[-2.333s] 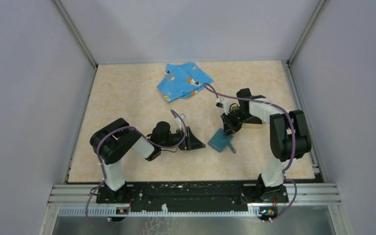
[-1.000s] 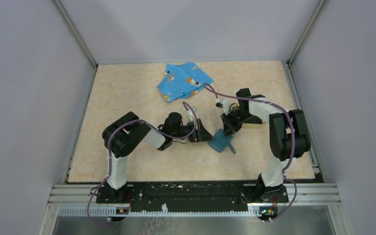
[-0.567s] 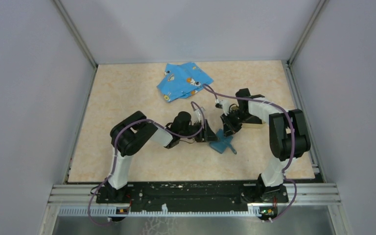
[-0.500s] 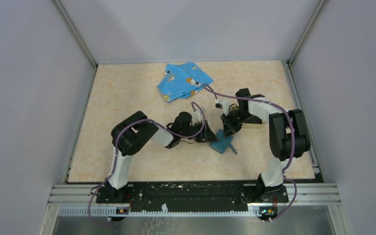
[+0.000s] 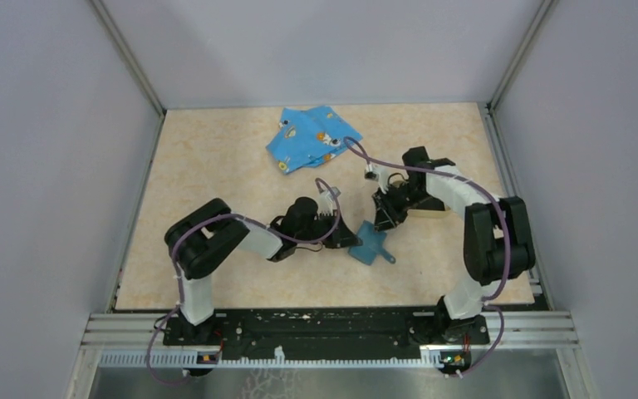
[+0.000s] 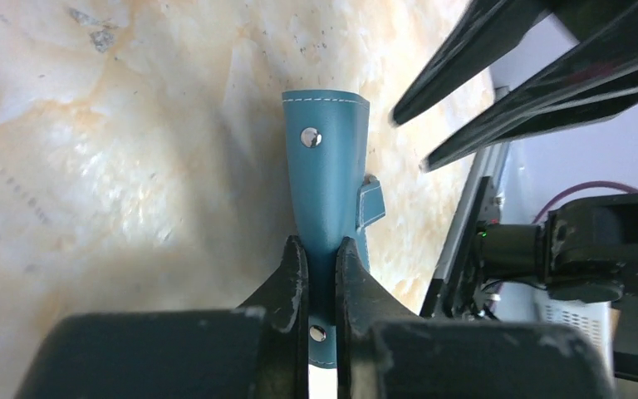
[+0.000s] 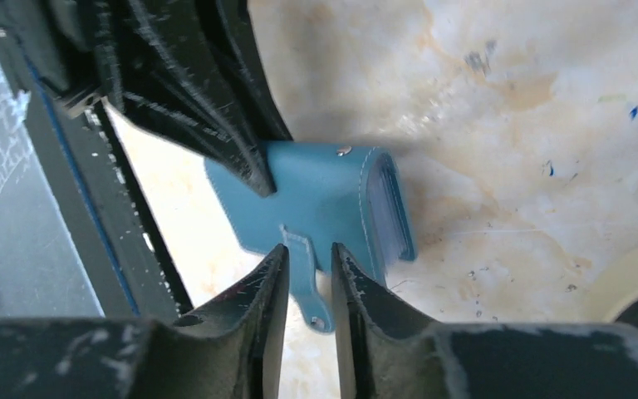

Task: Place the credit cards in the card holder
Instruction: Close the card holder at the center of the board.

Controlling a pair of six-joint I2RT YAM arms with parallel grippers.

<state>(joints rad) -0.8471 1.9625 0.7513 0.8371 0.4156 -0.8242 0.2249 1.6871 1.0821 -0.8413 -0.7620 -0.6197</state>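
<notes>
The desk (image 5: 216, 174) is marbled beige and carries every item. The cloth (image 5: 311, 137), blue and printed, lies crumpled near the far edge, well apart from my hands. The card holder (image 6: 326, 166), teal and folded, sits at mid-desk with its snap (image 6: 309, 137) showing. My left hand (image 6: 321, 253) is pressed together, pinching the holder's near edge. My right hand (image 7: 309, 249) has its fingers slightly parted, gripping nothing, just beside the holder.

Folded teal card holder (image 5: 369, 244), strap undone, pinched by left hand (image 6: 321, 253).
</notes>
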